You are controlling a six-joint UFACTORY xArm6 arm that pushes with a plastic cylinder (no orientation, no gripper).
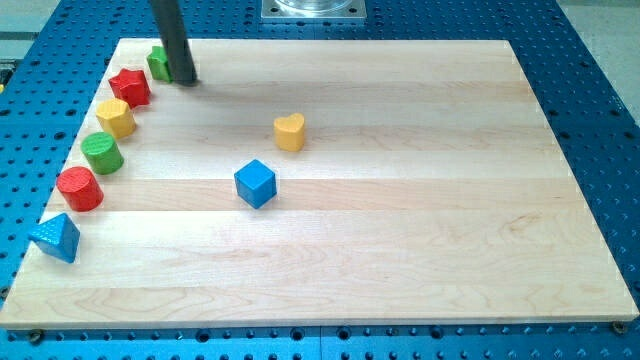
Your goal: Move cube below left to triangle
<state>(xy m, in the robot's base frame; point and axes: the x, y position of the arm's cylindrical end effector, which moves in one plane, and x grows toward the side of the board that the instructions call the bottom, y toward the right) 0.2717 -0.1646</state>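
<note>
A blue cube (255,183) sits near the middle of the wooden board (400,250). A blue triangle (56,238) lies at the board's left edge, toward the view's bottom. My tip (184,80) is at the view's top left, touching the right side of a green block (158,63) whose shape is partly hidden by the rod. The tip is far from the cube, up and to the left of it.
Down the left edge run a red star (130,87), a yellow block (116,118), a green cylinder (102,152) and a red cylinder (80,188). A yellow heart (289,132) sits just above right of the cube. A metal mount (313,9) is at top centre.
</note>
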